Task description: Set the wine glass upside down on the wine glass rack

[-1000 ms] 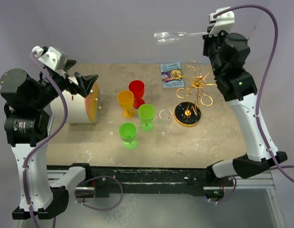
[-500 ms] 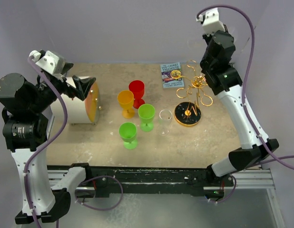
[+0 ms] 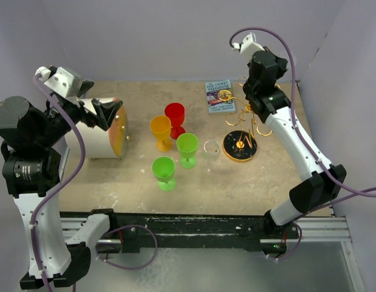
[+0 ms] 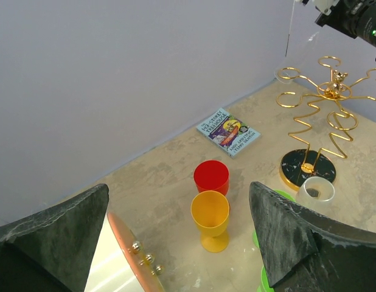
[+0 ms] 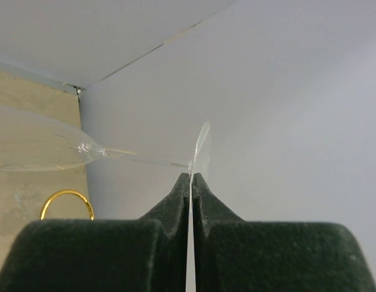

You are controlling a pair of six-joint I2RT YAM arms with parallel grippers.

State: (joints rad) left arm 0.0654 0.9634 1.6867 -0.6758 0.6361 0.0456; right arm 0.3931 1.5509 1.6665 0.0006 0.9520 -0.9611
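A beige, stone-patterned table [image 3: 267,182] is filling the floor of a booth with pale lavender walls, and two arms are reaching in from its near edge. The right gripper [image 5: 191,178], raised high near the back wall, is pinching its padded fingers shut on the thin foot of the clear wine glass [image 5: 36,146]. The stem is running sideways to the left of the fingertips. The bowl is hanging over one gold ring of the wine glass rack [image 4: 331,92], which is standing below the tool on its round black base. Whether glass and ring are touching cannot be told.

Farther to the tool's left a book [image 3: 219,96] is lying flat. A clear cup [image 3: 211,149], a green cup [image 3: 187,145], a second green cup [image 3: 163,167], a red cup [image 3: 174,112] and an orange cup [image 3: 160,128] are standing in a cluster. The left gripper [image 3: 109,108] is hovering with jaws spread wide, holding nothing, over a white drum [image 3: 94,137] with an orange face.

Beyond the right gripper two walls are meeting in a corner. A strip of tabletop is showing between the rack's base and the table's right edge.
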